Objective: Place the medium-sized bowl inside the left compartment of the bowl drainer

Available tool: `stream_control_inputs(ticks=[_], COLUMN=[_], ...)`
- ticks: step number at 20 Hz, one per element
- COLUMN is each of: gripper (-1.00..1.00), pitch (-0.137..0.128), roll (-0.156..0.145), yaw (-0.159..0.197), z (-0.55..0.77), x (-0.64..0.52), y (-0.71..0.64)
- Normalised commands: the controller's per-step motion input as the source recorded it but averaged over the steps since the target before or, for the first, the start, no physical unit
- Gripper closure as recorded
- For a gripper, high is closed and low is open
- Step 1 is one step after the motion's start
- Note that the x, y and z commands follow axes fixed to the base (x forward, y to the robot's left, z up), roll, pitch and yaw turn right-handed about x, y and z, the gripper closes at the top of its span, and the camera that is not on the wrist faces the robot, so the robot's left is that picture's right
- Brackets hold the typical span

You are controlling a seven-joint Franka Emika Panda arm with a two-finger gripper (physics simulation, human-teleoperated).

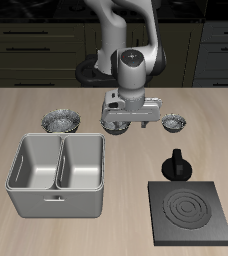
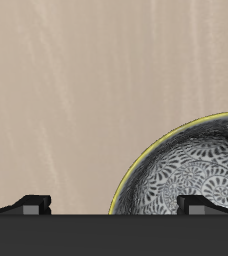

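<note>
Three speckled grey metallic bowls sat behind the light grey two-well bowl drainer [image 1: 58,172]. Gripper [image 1: 125,126] hovered over the medium-sized bowl [image 2: 186,176] on the table, fingers spread wide, nothing held.

You are looking at a pale wood-grain bench [image 1: 26,235] under soft, even light, its streaks running lengthwise. Behind its far edge, toward twelve o'clock, stands a row of dark cabinets [image 1: 31,45] with drawer fronts and thin horizontal handles [image 1: 29,48].
</note>
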Motion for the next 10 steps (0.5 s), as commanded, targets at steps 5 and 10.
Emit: stream_control_inputs(ticks=[5, 10], gripper=[1.0, 1.0], pitch=[0.022, -0.015], roll=[0.024, -0.002], yaw=[0.0, 0.002], z=[-0.2, 0.08], x=[-0.03, 0.02], y=[0.04, -0.01])
